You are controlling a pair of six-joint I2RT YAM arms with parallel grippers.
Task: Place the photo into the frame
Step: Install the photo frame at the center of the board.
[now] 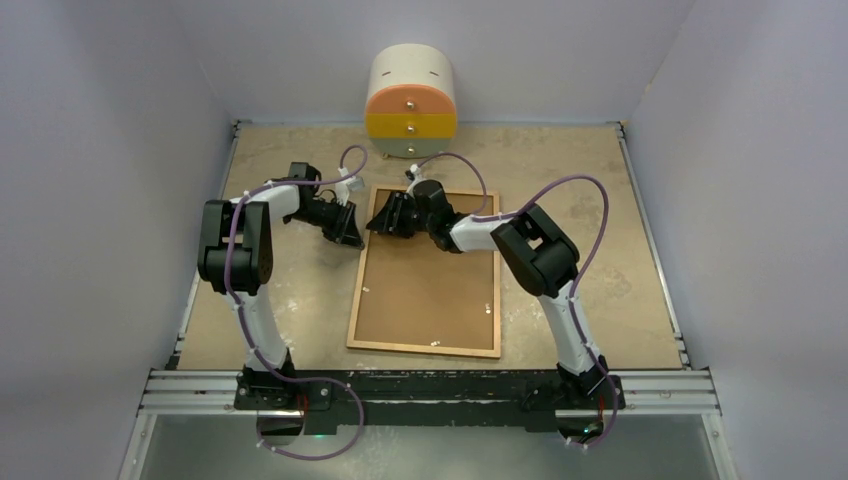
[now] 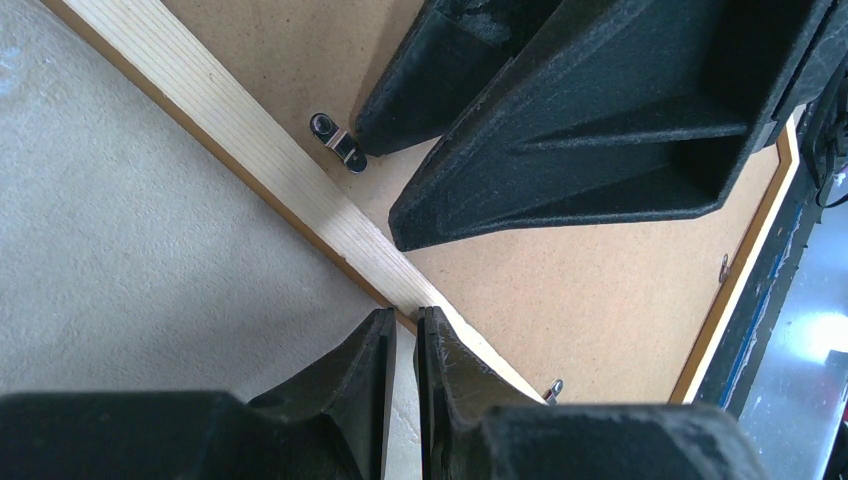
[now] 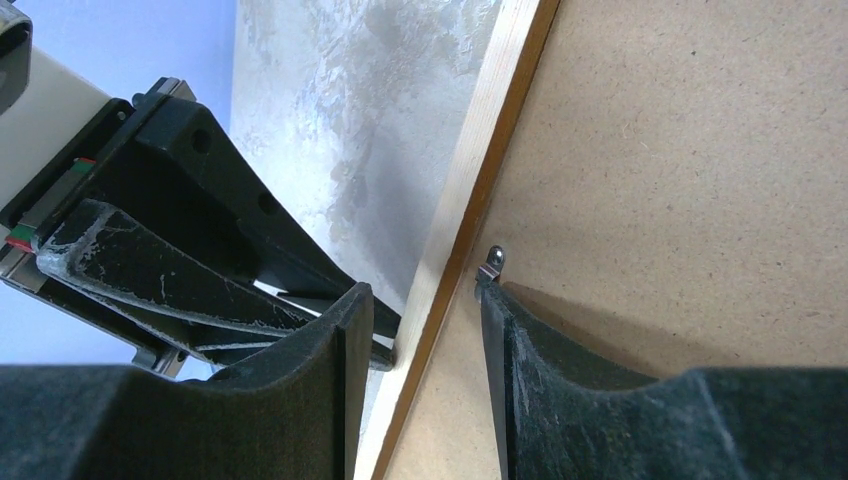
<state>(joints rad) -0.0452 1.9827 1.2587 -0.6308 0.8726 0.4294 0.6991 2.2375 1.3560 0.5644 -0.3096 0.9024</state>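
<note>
Item 1, the frame [image 1: 420, 349]: thin wooden rectangle, lying flat and face down near the middle of the table [image 1: 290, 300], its long sides running away from the arm bases. Item 2, the backing board [image 1: 425, 280]: plain brown, sitting inside the frame's rails and filling the opening. Item 3, metal clips: small tabs showing along the board's edges, 1 of them [image 2: 340, 142] lying just beside the rail at the far left corner. Item 4, the left gripper [image 2: 405, 318]: reaching in from the left at the frame's far left corner, its 2 fingers drawn almost together with only a thin slit between them, tips meeting the outer edge of the pale rail; a bit of the rail is showing between the fingers. Item 5, the right gripper [image 3: 420, 290]: leaning over the same far left corner from the right, fingers spread and both on the board side of the rail, 1 finger [image 3: 335, 390] at the rail's inner edge and the other [image 3: 510, 380] resting on the backing board with its tip touching a clip. The 2 grippers are sitting close together. Item 6, a rounded cream drawer unit [image 1: 410, 105] with 1 orange and 1 yellow drawer front: standing against the far wall, well apart from the frame.
</note>
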